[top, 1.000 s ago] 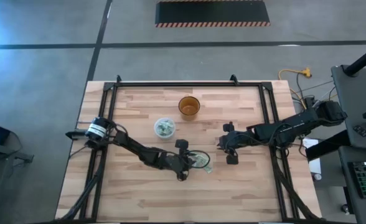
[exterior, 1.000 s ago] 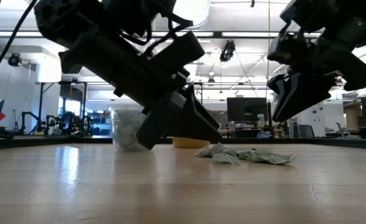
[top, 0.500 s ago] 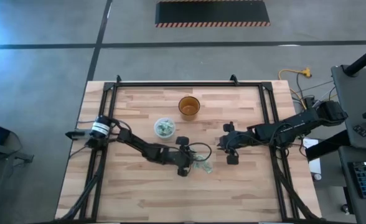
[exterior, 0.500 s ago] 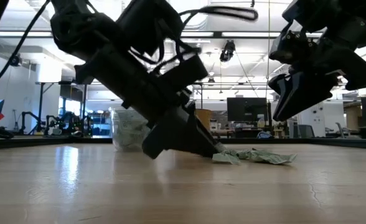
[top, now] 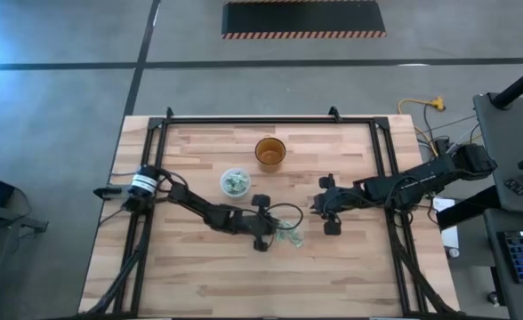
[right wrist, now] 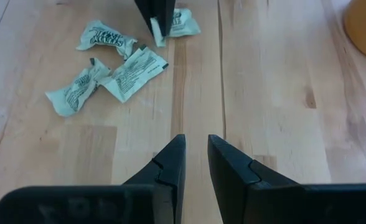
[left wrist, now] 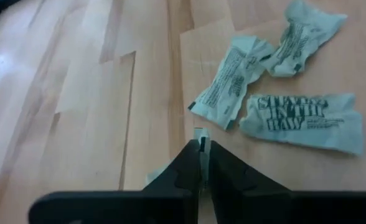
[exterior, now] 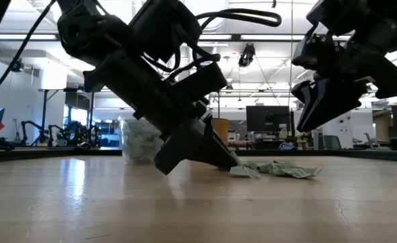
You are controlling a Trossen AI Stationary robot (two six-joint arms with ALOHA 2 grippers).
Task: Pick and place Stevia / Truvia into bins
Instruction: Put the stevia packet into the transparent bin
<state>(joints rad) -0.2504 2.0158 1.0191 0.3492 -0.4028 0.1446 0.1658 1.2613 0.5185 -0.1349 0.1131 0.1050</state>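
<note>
Several pale green Stevia sachets [left wrist: 301,121] lie flat in a loose pile [top: 290,236] on the wooden table, right of centre. My left gripper [left wrist: 200,149] is down at the pile's left edge [exterior: 232,162], shut on one sachet [right wrist: 158,36]. The translucent cup [top: 235,182] stands on its base to the far left of the pile and holds some sachets; the amber cup [top: 269,152] stands beyond it. My right gripper [right wrist: 195,155] hovers open above the table [top: 325,215], right of the pile, touching nothing. My left gripper pinches one sachet between its two fingers; a thin pale edge [left wrist: 200,138] sticks out between the fingertips. The fingers slant down from the table's left. The sachet is at table height beside the pile; I cannot tell whether it is lifted clear.
A black frame [top: 244,119] runs around the work area. Bare wood lies toward the table's near edge [top: 270,284] and left of the cups. The right arm [top: 404,187] reaches in from the right side.
My left gripper has moved a little toward the pile and down until its fingertips reached the table at the pile's left edge, then shut on one sachet. The other sachets and my right gripper have kept still.
</note>
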